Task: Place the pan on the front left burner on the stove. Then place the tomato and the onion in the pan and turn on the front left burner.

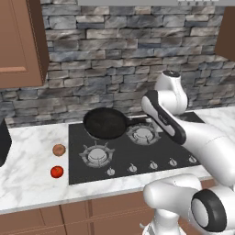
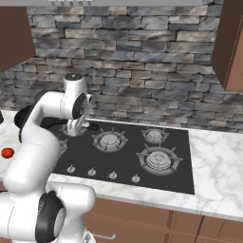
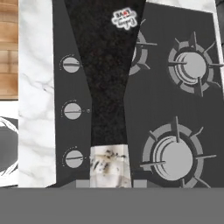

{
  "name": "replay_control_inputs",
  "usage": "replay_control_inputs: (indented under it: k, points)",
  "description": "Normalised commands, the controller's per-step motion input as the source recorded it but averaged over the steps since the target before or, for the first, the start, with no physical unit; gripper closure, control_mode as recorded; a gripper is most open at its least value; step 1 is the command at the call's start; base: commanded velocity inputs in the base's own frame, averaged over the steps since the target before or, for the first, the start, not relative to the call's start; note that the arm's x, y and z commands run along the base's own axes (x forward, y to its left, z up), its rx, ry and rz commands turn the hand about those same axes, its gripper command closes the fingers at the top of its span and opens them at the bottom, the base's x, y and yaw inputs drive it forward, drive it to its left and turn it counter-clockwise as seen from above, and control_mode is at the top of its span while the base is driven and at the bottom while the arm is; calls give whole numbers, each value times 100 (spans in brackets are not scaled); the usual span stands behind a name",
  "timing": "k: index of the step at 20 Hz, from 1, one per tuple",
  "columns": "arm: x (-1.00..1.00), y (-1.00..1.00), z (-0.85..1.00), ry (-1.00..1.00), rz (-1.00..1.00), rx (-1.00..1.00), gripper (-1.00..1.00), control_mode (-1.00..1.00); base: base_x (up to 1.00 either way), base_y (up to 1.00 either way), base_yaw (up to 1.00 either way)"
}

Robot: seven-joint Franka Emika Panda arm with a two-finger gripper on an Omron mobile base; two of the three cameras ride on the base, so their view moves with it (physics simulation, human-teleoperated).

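Pan [image 1: 105,123] is held by its handle in the clenched claw [image 1: 148,120], over the rear left burner; front left burner [image 1: 97,155] unoccupied. Tomato [image 1: 57,171] and onion [image 1: 58,149] are left on the tabletop [image 1: 32,156].

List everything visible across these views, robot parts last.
pan: one, black, over the stove's back left
stove: one, black, set in the counter
front left burner: one, silver-grey, bare
other burners: three seen, grey, centre and right
knobs: five, silver, stove's front edge
onion: one, tan-brown, counter left of stove
tomato: one, red, in front of onion
counter: one, white marble
wall: grey stone, behind
cabinets: brown, above and below
gripper: one, dark, shut on pan's handle
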Motion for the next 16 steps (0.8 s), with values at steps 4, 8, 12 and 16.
replay_control_inputs:
  k: [4,8,12,16]
  points:
    - [11,0,-3,3,0,0,100,-100,0,0,0]
    - [5,0,-17,0,0,0,100,-100,0,0,0]
    - [18,0,-35,0,5,-1,100,-100,0,0,0]
    - [18,0,-33,0,7,0,100,-100,0,0,0]
